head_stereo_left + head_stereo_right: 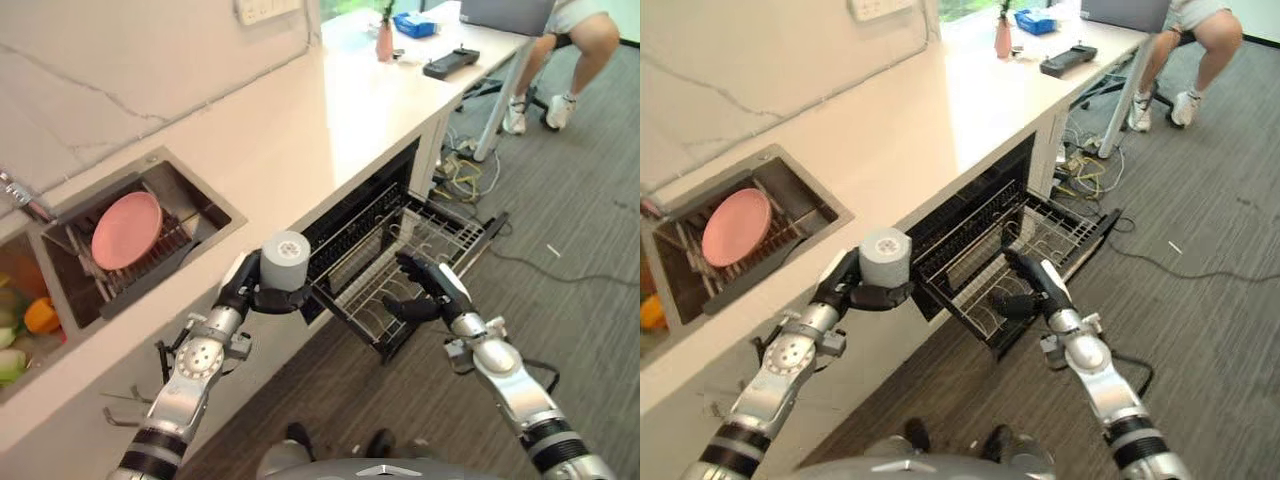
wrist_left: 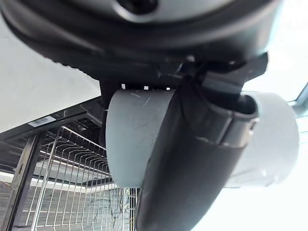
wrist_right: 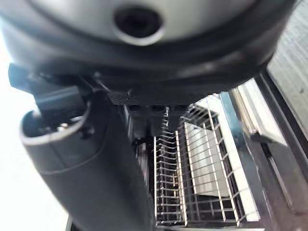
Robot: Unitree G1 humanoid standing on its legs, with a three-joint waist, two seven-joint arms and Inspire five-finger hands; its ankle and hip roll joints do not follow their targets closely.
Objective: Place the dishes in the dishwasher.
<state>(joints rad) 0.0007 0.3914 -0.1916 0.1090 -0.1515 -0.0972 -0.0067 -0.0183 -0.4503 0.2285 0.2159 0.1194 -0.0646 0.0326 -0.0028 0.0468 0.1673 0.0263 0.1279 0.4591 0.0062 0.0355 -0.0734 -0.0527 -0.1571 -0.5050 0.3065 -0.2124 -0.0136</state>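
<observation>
My left hand (image 1: pixel 238 291) is shut on a grey cup (image 1: pixel 285 261), held upside down just off the counter's front edge, to the left of the open dishwasher. In the left wrist view the thumb (image 2: pixel 192 163) wraps across the cup (image 2: pixel 137 139). The dishwasher's wire rack (image 1: pixel 432 238) is pulled out below the counter. My right hand (image 1: pixel 432 289) hovers open above the rack's front part, holding nothing; its thumb (image 3: pixel 82 163) shows over the rack (image 3: pixel 192 183). A pink plate (image 1: pixel 126 230) stands tilted in the sink's drying rack (image 1: pixel 160 255).
A white counter (image 1: pixel 300 130) runs to the back with a pink vase (image 1: pixel 385 40), a blue box (image 1: pixel 414 25) and a black device (image 1: pixel 451 64). Vegetables (image 1: pixel 38 316) lie at the left. A person sits at the far right (image 1: pixel 575 40). Cables (image 1: pixel 462 170) lie on the floor.
</observation>
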